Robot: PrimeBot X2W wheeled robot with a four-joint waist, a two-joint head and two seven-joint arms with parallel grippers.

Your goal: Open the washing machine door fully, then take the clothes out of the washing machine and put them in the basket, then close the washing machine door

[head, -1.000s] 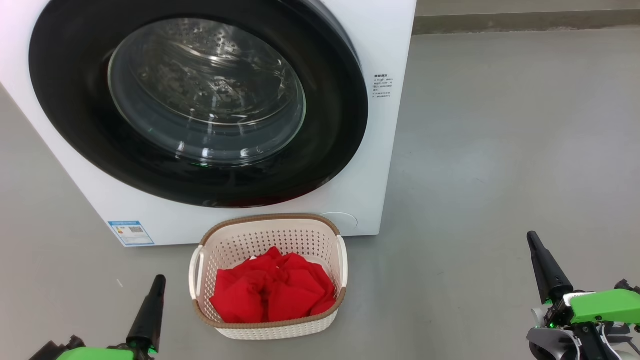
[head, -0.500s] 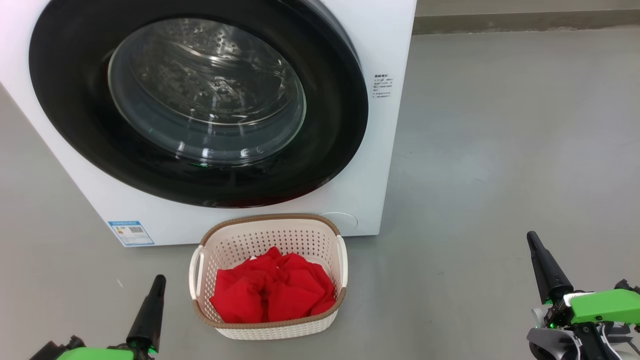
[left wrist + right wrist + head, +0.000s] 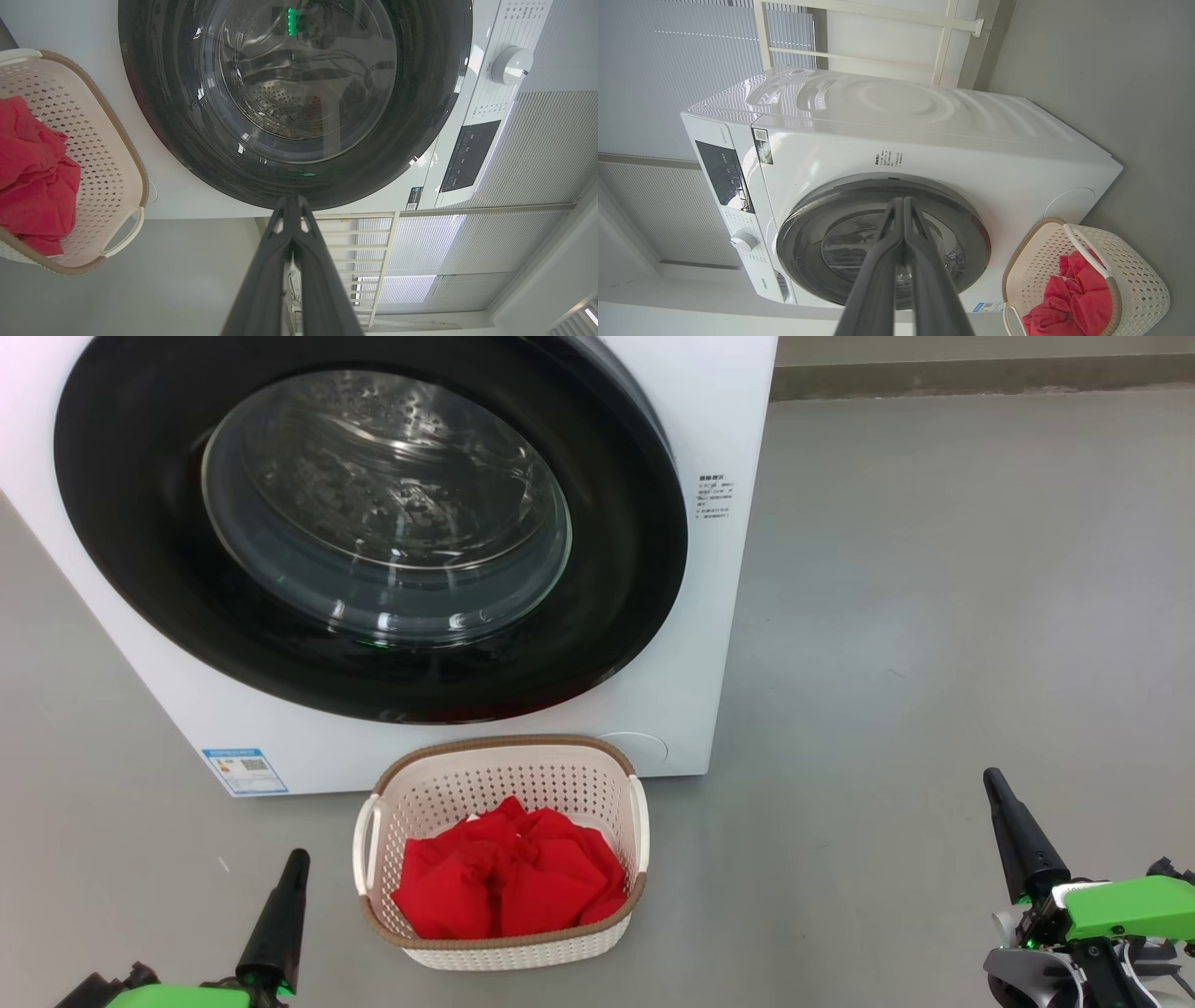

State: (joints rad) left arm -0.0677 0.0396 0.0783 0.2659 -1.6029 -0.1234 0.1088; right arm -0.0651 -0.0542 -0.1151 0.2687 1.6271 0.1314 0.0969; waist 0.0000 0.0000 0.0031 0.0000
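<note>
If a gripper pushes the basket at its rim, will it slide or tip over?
The basket probably slides rather than tips: it sits low and wide on a smooth floor. It is likely light, being perforated plastic holding only soft clothes. Its thin walls may flex slightly.

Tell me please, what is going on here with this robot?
The robot is handling nothing right now. Its left gripper and right gripper are shut and empty, low on either side of the basket. The red clothes lie in the basket, which stands on the floor before the washing machine. The door looks closed, and the clothes are not in the machine.
</note>
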